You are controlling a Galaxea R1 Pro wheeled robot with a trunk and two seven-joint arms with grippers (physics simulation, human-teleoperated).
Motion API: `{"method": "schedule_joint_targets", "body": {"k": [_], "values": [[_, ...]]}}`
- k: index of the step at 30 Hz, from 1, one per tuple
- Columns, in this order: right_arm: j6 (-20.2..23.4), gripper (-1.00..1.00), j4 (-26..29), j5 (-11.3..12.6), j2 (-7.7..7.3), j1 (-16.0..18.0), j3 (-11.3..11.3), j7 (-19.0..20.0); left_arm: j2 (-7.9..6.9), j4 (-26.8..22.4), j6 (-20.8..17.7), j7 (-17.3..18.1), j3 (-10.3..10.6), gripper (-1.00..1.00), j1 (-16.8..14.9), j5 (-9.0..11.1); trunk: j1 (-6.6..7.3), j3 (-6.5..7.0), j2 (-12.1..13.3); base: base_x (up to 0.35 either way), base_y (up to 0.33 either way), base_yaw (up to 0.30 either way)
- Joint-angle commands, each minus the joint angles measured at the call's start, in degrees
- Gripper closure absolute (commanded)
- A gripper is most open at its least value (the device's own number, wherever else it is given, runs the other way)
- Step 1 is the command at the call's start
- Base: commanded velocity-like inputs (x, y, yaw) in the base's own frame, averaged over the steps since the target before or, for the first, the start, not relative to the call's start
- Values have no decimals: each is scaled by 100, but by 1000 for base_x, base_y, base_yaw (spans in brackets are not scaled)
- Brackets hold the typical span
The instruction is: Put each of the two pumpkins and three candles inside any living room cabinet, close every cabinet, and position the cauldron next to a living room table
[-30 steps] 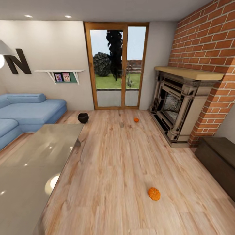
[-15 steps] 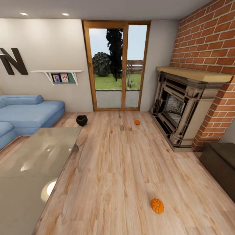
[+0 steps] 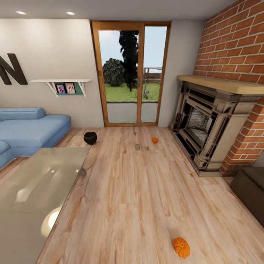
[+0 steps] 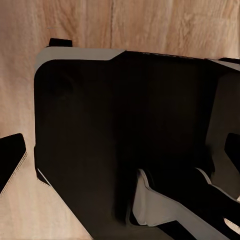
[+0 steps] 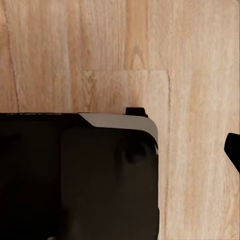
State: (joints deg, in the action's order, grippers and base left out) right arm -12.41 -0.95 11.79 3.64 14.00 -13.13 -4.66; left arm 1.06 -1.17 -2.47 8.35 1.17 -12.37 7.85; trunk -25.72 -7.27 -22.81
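One pumpkin (image 3: 181,247) lies on the near floor (image 3: 139,198), right of the table (image 3: 33,194); another (image 3: 154,140) sits far off beside a grey stub, probably a candle (image 3: 137,146). The cauldron (image 3: 90,138) stands past the table's far end, near the sofa (image 3: 29,128). The cabinet (image 3: 251,192) is cut off at right, and the wrist views show dark robot body over planks, so I cannot tell how either gripper's jaws stand.

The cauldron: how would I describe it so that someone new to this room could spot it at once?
Start at the blue sofa on the left of the head view. On the wood floor just off the sofa's far corner, before the glass door, sits the cauldron. It is squat, round, black and wide-mouthed, far bigger than the orange pumpkin and grey candle to its right.
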Motion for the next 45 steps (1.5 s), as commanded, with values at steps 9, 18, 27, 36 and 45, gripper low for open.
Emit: {"method": "schedule_joint_targets", "body": {"k": [9,18,27,36,45], "values": [[-24,-100,-9,60,-122,6,-49,-17,-1,-6,-26,17,14,-100,-3,58,-6,-11,-11,327,160,0],[-24,-100,-11,60,-136,6,-49,-17,-8,-6,-26,17,14,-100,-3,58,-6,-11,-11,322,181,0],[-24,-100,-11,61,-133,6,-49,-17,-10,-6,-26,17,14,-100,-3,58,-6,-11,-11,322,182,0],[-24,-100,-11,60,-135,6,-49,-17,-2,-6,-26,17,14,-100,-3,58,-6,-11,-11,325,122,0],[-24,-100,-11,62,-135,6,-49,-17,-1,-4,-26,17,14,-100,-3,58,-6,-11,-11,332,9,0]]}}
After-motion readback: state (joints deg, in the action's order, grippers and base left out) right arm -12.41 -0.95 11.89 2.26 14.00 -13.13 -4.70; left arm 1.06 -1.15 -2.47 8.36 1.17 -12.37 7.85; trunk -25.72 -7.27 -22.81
